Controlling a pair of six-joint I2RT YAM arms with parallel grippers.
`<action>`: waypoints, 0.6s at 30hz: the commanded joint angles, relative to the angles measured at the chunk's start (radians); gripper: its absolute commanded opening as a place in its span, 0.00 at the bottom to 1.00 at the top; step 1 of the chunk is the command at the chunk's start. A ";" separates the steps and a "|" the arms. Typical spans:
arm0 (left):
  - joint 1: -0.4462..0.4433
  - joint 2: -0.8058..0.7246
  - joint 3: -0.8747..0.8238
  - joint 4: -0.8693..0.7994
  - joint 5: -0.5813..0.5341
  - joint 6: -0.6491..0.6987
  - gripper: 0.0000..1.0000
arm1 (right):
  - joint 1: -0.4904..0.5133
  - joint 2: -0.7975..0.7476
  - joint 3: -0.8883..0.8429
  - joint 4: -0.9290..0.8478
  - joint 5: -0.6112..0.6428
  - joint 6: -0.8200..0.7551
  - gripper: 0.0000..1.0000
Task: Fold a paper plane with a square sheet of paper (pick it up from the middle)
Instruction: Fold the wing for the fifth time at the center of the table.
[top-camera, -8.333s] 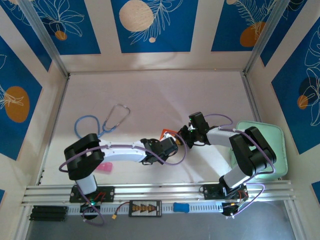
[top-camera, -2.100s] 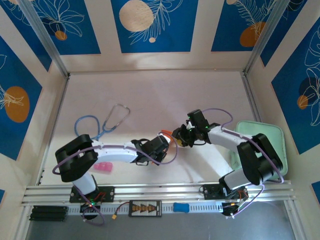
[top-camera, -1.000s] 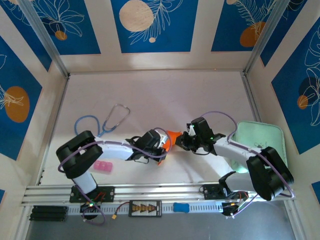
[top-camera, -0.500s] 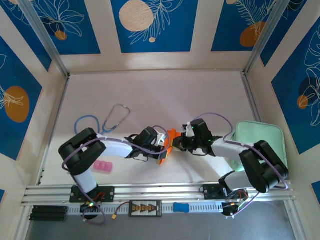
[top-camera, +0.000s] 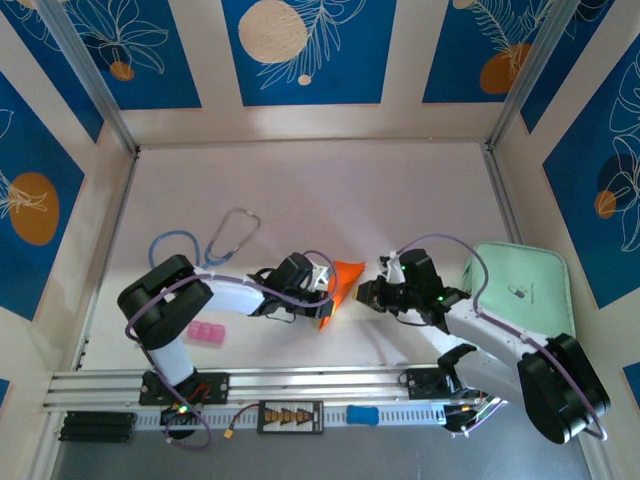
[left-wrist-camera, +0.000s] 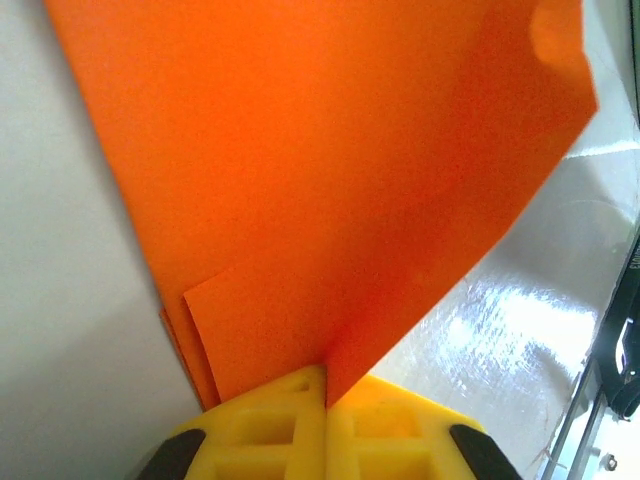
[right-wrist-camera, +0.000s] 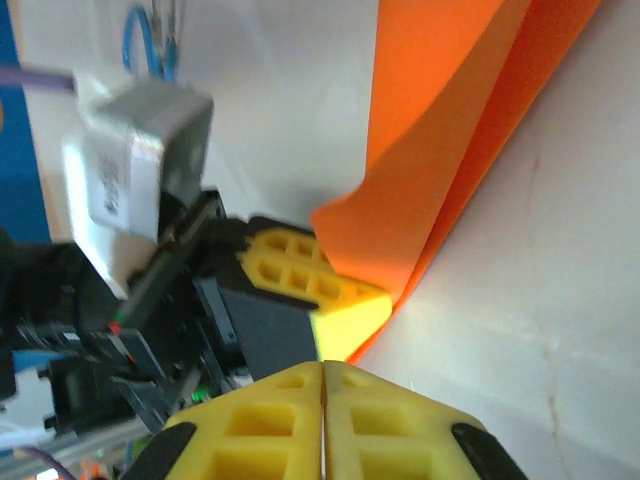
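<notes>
1. Top external: folded orange sheet (top-camera: 347, 276) mid-table, between both grippers.
2. Left gripper (left-wrist-camera: 325, 372) pinches the sheet's edge; forearm stretched low, pointing right.
3. Right gripper (right-wrist-camera: 322, 366) closed on nothing, just beside sheet; arm reaching left.

Laboratory robot test cell: white surface (top-camera: 330, 190) enclosed by blue patterned wall panels (top-camera: 300, 50), aluminium mounting rail (top-camera: 320, 381) along the near edge.

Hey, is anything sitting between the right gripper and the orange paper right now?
No, nothing. The left gripper's yellow fingers, clamped on the lower corner of the folded orange paper, sit across it from the shut, empty right gripper. Just bare table lies between it and the paper.
</notes>
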 joint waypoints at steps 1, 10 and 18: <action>0.011 0.042 -0.028 -0.043 -0.005 -0.015 0.00 | 0.038 0.079 0.037 0.063 -0.047 -0.012 0.07; 0.014 0.048 -0.020 -0.050 0.014 -0.023 0.00 | 0.071 0.285 0.086 0.215 -0.059 -0.004 0.04; 0.022 0.056 -0.023 -0.048 0.030 -0.029 0.00 | 0.056 0.385 0.098 0.281 -0.054 0.009 0.03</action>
